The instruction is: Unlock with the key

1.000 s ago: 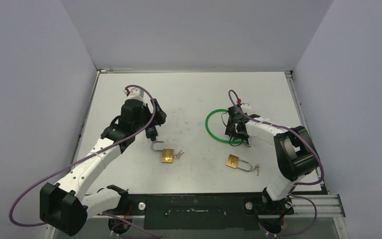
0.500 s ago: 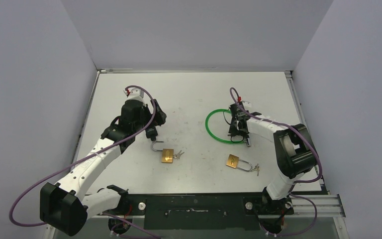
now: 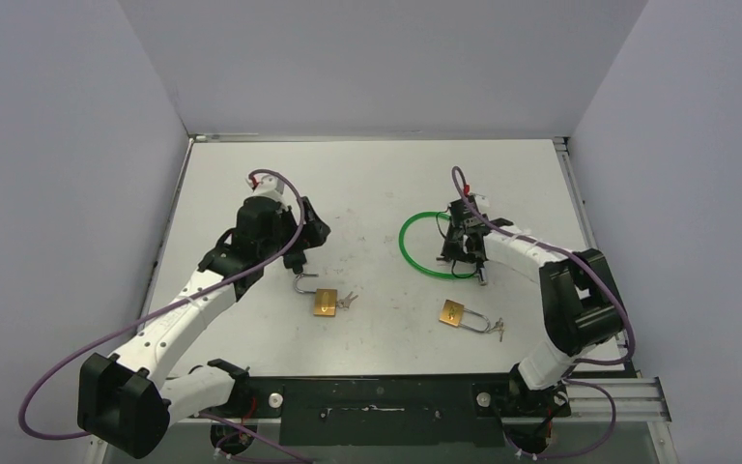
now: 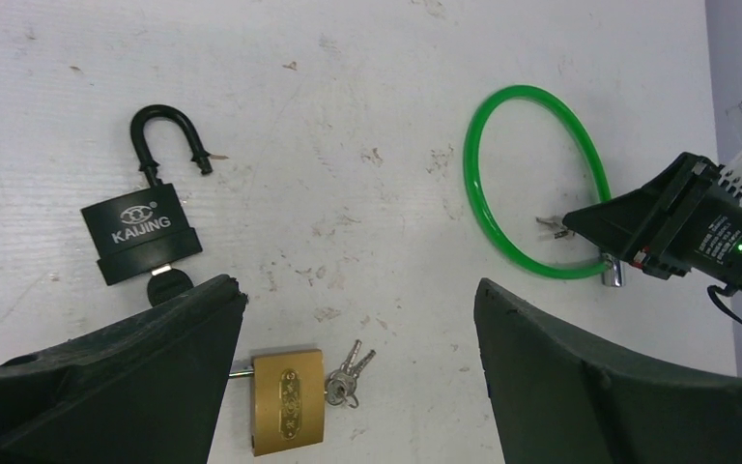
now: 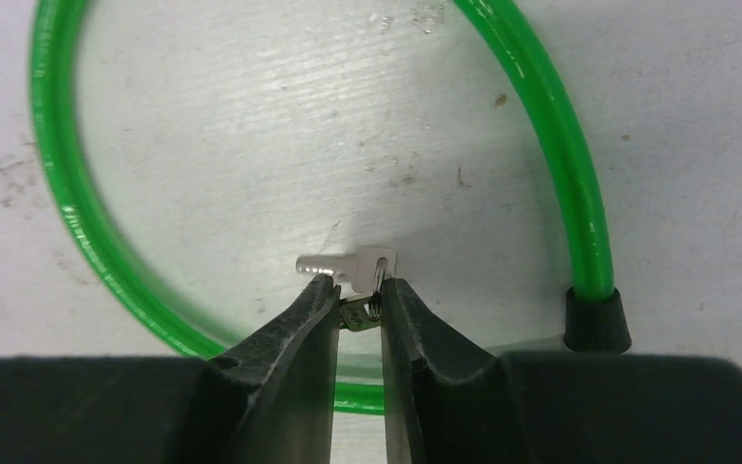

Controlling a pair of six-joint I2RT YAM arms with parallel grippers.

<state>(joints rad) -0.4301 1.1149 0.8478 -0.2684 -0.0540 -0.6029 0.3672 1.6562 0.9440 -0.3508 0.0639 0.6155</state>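
2 brass padlocks lay on the white table [image 3: 377, 184], both near the front edge. The first brass padlock [image 3: 325, 303] had its shackle swung open and a small bunch of keys [image 3: 347, 300] touching its right side. The second brass padlock [image 3: 453, 312] lay more to the right, with its own keys [image 3: 495, 329] at the shackle end. A black padlock [image 4: 140, 237] showed in the left wrist view, shackle open, with a key head sticking out of its bottom.

The left gripper [image 4: 357, 290] hung above the table between the black padlock and the green cable lock [image 4: 473, 184], behind the first brass padlock. Its jaws stood wide apart and held nothing.

The right gripper [image 5: 357, 290] was down at the table inside the loop of the green cable lock, near the black end cap [image 5: 596, 324]. The silver key [image 5: 343, 263] lay flat there, inside the loop. The jaws were almost together and pinched the ring end of this key, while its blade pointed to the left in the right wrist view.
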